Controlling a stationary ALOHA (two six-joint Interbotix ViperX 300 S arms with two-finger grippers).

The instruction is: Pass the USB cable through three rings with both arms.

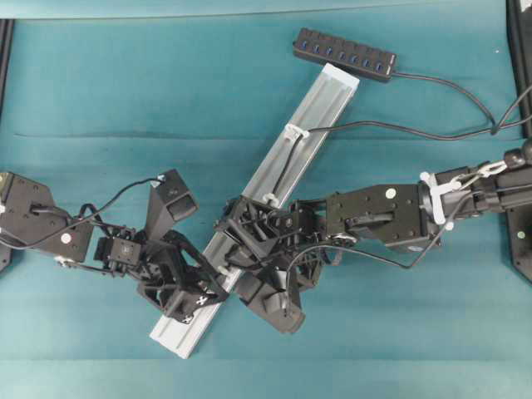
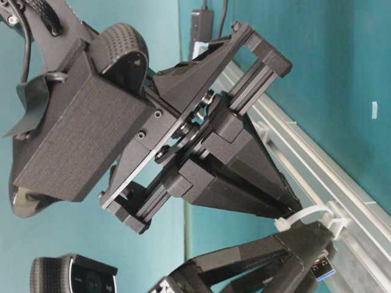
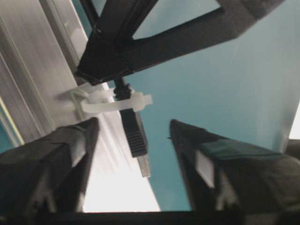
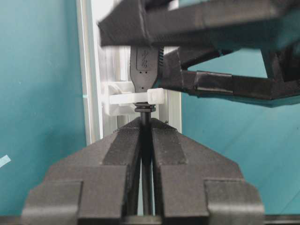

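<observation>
At the translucent white plastic ring (image 4: 136, 98), my right tool (image 4: 146, 129) pinches the thin black USB cable (image 4: 144, 70); my left tool (image 3: 133, 136) gapes around its plug.

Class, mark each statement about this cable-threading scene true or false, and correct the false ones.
1. The right hand is shut on the USB cable. True.
2. The plug pokes through a white ring. True.
3. The left hand is clamped on the plug. False: its fingers stand apart on either side of it.
4. The hub lies on the rail. False: it lies on the table beyond the rail's end.
</observation>
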